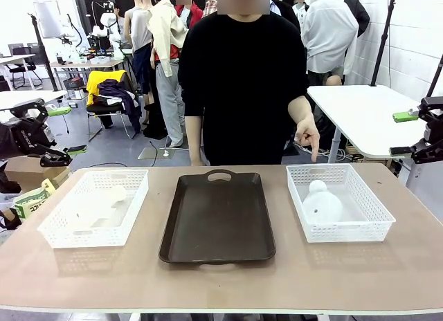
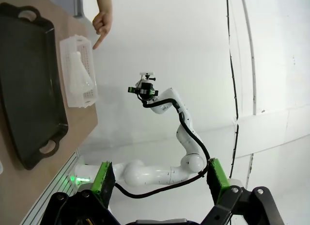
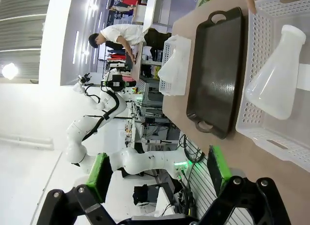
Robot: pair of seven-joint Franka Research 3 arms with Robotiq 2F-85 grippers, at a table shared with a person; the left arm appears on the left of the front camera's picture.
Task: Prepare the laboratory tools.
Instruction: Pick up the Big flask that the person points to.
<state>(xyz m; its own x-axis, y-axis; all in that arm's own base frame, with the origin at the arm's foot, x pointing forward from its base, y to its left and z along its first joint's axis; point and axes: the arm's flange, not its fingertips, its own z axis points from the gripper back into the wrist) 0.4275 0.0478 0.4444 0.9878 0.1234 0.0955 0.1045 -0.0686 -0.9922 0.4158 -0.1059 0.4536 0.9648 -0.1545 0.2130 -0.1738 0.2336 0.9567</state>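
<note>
One milky-white flask [image 1: 322, 204] lies on its side in the white basket [image 1: 370, 205] at the table's right; the right wrist view has it close [image 3: 274, 80]. A second flask [image 1: 102, 204] lies in the left basket [image 1: 58, 227]. The person's hand [image 1: 309, 137] points a finger down at the right basket's far edge. My left gripper [image 1: 68, 131] hangs open off the table's left side, its own view showing spread, empty fingers [image 2: 160, 181]. My right gripper [image 1: 403, 134] is open beyond the right edge, also empty [image 3: 159, 174].
A dark brown tray [image 1: 218, 221] with handles lies bare between the two baskets. The person stands at the far edge behind it. White tables, chairs and other people fill the room behind. The wooden table's near strip is bare.
</note>
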